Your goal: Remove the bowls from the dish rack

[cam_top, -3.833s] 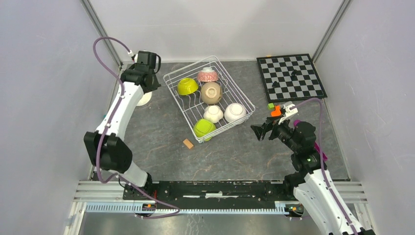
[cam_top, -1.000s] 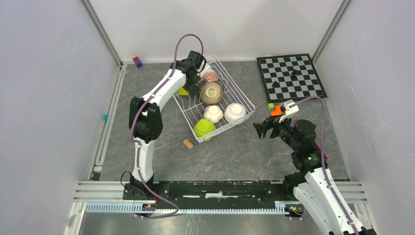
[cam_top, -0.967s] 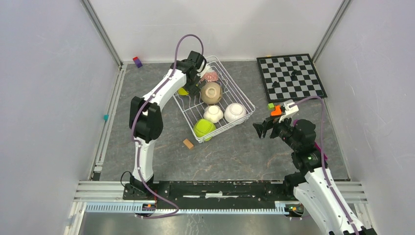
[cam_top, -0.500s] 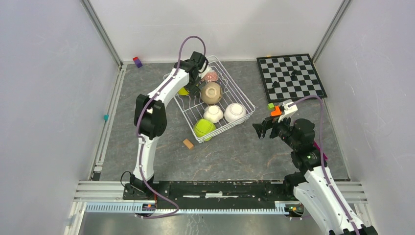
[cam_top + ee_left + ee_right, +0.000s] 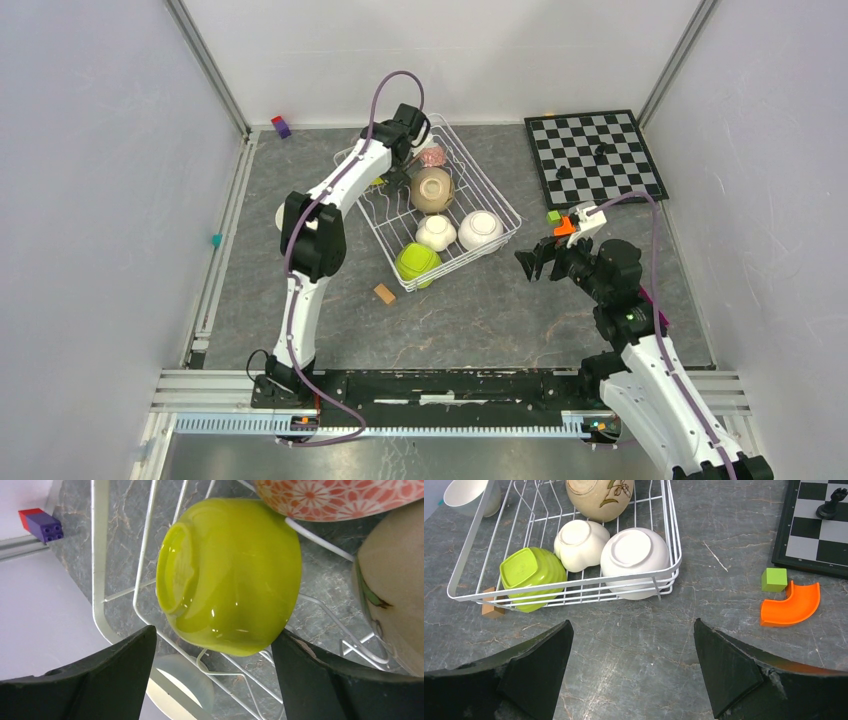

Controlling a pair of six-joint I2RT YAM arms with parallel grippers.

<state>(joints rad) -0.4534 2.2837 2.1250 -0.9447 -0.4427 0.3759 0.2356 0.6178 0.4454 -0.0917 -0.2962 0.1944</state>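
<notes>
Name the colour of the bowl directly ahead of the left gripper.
The bowl is glossy lime green; left wrist view shows it best.

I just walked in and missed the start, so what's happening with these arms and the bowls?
The robot is unloading bowls from the dish rack. The left gripper is down at the rack's far end, open, its fingers either side of a lime green bowl but not closed on it. The right gripper hangs open over the table near the rack, holding nothing. One white bowl sits outside the rack; six are in it.
</notes>
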